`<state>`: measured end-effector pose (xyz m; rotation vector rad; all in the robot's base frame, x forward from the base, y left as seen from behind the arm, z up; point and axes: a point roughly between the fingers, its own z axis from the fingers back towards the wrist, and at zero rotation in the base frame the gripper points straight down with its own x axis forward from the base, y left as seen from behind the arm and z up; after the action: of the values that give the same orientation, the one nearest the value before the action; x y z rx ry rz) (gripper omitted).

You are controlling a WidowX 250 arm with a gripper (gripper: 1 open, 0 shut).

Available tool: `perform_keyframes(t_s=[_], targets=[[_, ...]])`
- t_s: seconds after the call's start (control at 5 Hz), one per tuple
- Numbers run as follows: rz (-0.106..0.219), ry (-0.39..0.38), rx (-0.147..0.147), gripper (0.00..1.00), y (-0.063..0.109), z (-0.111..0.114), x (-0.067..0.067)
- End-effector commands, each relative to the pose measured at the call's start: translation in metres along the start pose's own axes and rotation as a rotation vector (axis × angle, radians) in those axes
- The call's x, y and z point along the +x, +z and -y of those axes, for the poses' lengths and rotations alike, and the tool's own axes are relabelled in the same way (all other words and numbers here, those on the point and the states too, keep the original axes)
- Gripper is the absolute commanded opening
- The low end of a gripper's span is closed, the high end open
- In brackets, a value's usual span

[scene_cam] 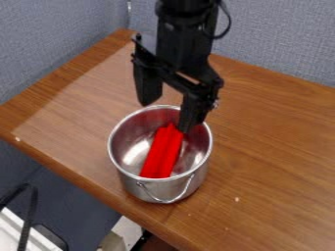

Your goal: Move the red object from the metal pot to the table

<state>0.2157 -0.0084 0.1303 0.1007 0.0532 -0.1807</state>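
And here we are over the brown wood-grain worktop (66, 103), with its darker rounded edge running along the near side. Sitting on it, toward the front, is the shiny silver steel cylindrical pot (131, 175), rolled rim catching the light and a thin wire handle hanging down its front wall. Inside the pot lies the bright red elongated rectangular block (165, 153), tilted, its lower end on the pot floor near the front and its upper end leaning up toward the back wall. So the block is in the pot, not out on the worktop.

Above it hangs the black robot arm, pointing straight down, and its black pincer (171, 101) is spread wide open, nothing between its fingers. One finger (141, 86) hangs just over the pot's back-left rim, outside the bowl. The other finger (197, 110) dips down past the back-right rim, its tip just beside the upper end of the red block; whether it touches the block is hard to say from this angle.

Behind the worktop stands a grey-blue wall. Off the near edge, at lower left, some dark cables and a white object show.
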Motion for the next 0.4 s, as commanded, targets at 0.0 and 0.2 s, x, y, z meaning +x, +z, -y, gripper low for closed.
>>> perform_keyframes(t_s=[0.0,0.2], targets=[[0.048,-0.039,-0.006,1.0,0.0076,0.0047,0.0031],[0.042,0.022,-0.016,1.0,0.0116,0.0027,0.0036]])
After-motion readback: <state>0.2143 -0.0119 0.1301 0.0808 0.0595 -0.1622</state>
